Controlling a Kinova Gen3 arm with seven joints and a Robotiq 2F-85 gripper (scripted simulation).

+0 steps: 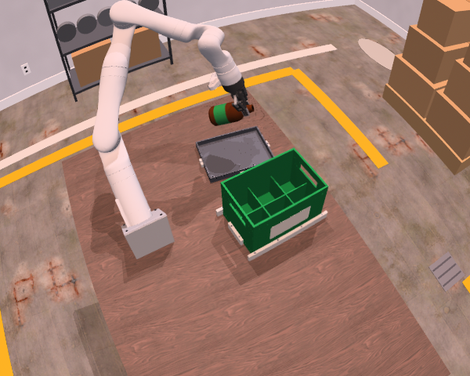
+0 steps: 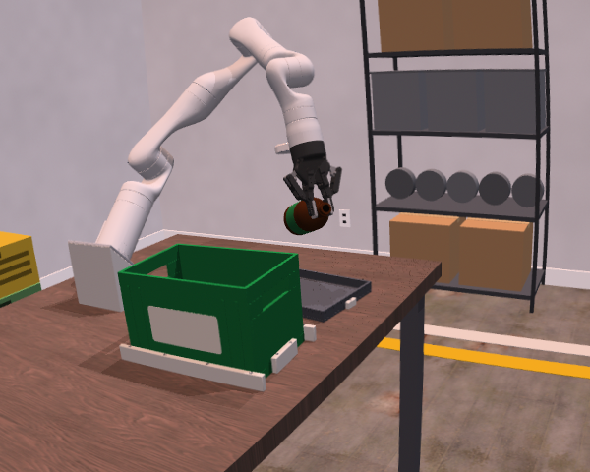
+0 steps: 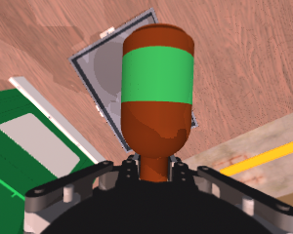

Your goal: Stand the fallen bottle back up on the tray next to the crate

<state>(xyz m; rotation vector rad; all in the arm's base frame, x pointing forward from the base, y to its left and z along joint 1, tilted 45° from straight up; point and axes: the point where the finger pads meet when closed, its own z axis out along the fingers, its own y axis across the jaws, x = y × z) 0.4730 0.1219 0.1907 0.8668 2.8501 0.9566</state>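
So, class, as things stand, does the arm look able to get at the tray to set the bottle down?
Probably yes: the gripper holds the bottle above table height, and nothing stands in the tray. The crate beside it leaves less room there.

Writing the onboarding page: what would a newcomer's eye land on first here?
Probably the green crate, upright on the table beside the dark tray. Next, the brown bottle with the green band, held sideways by its neck in the gripper, above the table.
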